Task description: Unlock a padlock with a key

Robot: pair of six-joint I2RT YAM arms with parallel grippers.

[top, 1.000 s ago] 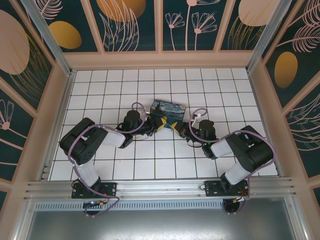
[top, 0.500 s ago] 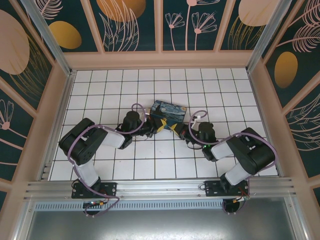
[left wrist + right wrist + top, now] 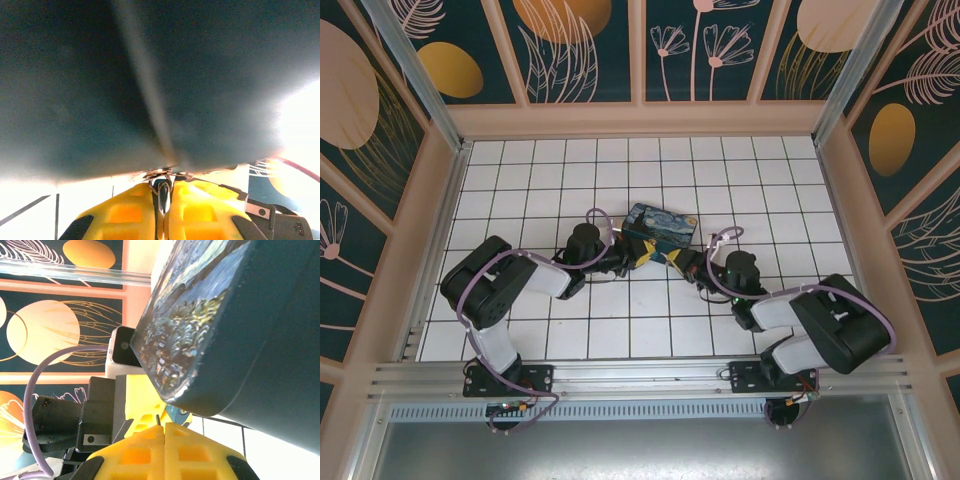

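Left wrist view gives you the left gripper clenched on the padlock. You see only a dark metal sliver and a silvery loop at the fingertips, close beneath the starry box, so you cannot tell which way it points. In the right wrist view your right gripper pinches the key. Its long axis lies in line with the fingers, and its tip points straight out toward the box's lower corner.

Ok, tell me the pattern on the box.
The box shows a starry-night painting, blue swirls with yellow flecks; clearest in the right wrist view.
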